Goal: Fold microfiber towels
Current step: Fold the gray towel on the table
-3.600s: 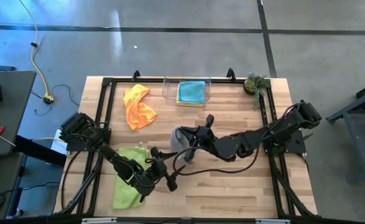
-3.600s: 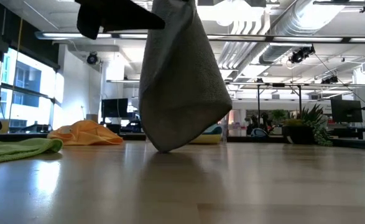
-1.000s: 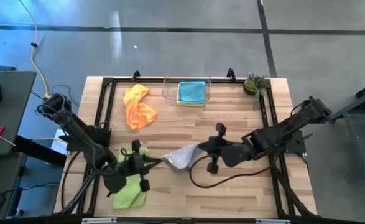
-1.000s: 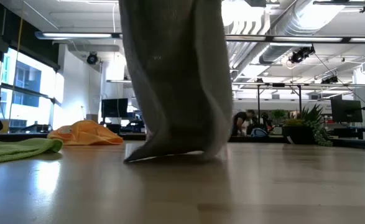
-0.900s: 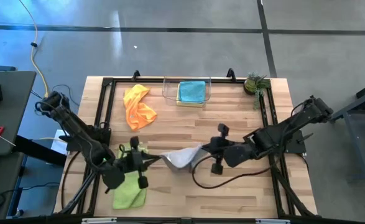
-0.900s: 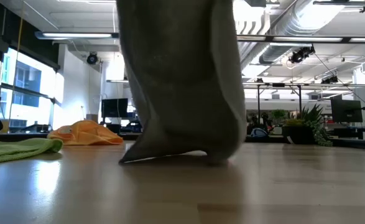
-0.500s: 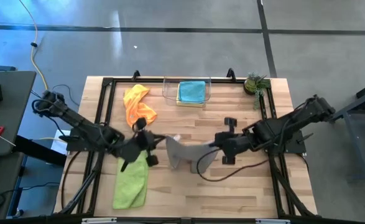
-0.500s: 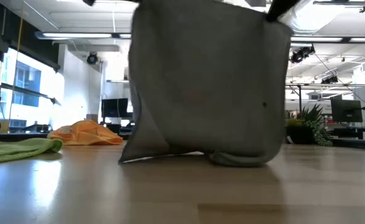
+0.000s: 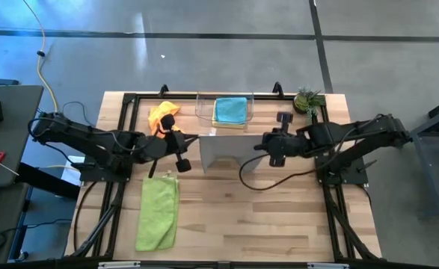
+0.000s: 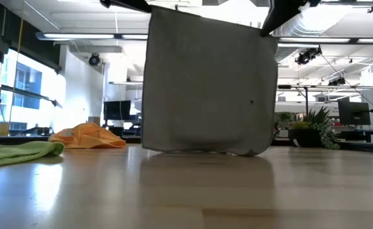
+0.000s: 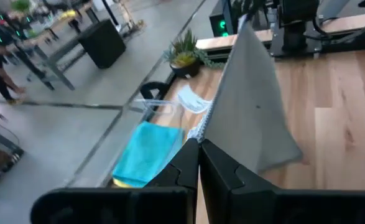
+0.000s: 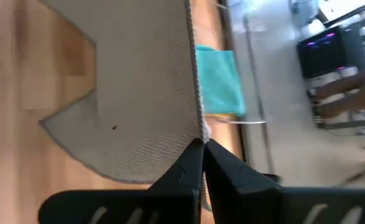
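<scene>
Overhead, table-level, two wrist views

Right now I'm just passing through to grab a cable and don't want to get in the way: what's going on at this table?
The two arms are holding the grey towel stretched between them. The left gripper pinches one top corner and the right gripper the other, so it hangs flat with its bottom edge at the wooden table. The lime green towel and orange towel wait nearby; the teal towel lies in the clear bin.
</scene>
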Motion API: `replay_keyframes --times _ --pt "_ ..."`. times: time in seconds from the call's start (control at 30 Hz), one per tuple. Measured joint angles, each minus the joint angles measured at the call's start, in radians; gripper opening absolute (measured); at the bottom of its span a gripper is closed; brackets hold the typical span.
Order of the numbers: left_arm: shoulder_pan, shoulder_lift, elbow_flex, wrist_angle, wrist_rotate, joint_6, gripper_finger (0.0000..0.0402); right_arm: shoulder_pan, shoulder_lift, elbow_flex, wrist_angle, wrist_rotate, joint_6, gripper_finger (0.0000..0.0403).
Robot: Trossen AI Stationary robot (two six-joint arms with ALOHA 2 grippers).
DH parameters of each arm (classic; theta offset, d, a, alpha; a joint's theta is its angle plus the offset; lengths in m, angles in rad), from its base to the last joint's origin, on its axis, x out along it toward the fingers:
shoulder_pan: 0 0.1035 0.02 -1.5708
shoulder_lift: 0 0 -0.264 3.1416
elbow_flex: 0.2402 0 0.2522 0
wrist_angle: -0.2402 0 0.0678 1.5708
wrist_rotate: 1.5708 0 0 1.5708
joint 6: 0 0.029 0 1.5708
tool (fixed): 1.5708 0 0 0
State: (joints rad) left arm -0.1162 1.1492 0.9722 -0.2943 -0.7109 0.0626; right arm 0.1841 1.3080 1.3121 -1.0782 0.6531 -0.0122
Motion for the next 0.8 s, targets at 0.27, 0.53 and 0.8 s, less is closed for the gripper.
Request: replay_keyframes --times 0.27,0.53,0.8 --pt "-0.041 0.031 0.0 -0.037 0.019 0.024 0.0 -0.008 -0.007 0.0 -0.001 0.01 -0.001 0.0" --pt "-0.193 0.106 -0.018 -0.066 0.019 -0.16 0.0 0.113 -0.005 -0.071 0.046 -0.178 0.14 0.0" --pt "-0.371 0.218 -0.058 -0.048 0.022 -0.407 0.0 0.258 -0.004 -0.26 0.26 -0.316 0.26 0.0"
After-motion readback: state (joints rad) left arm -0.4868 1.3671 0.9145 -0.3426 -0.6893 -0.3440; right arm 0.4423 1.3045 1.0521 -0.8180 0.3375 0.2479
